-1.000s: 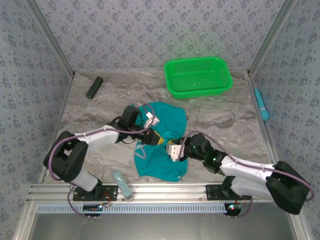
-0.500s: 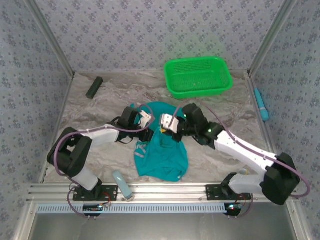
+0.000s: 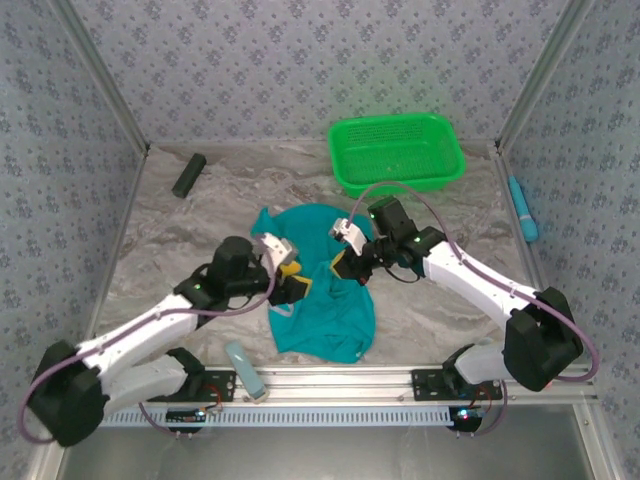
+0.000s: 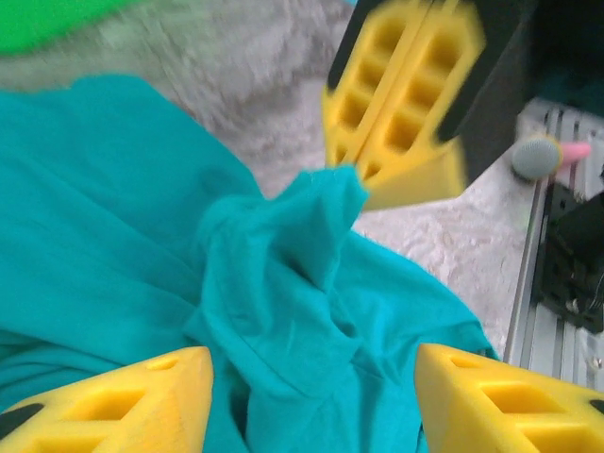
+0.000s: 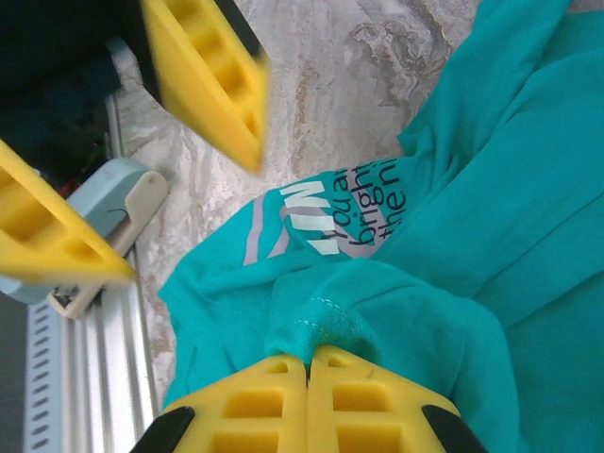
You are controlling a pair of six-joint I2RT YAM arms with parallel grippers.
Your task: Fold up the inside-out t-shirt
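At 9 o'clock of the heap, left tool (image 3: 290, 280): part open, empty, poised over a raised ridge of cloth. Middle of the counter (image 3: 200, 220), crumpled and bunched, inside-out t-shirt (image 3: 325, 318): by the look of it light, limp, likely to sag and slip once lifted. Best taken at a hem or shoulder seam rather than loose middle cloth. At 1 o'clock of the heap, right tool (image 3: 347, 265): clamped tight on a pinched fold of hem.
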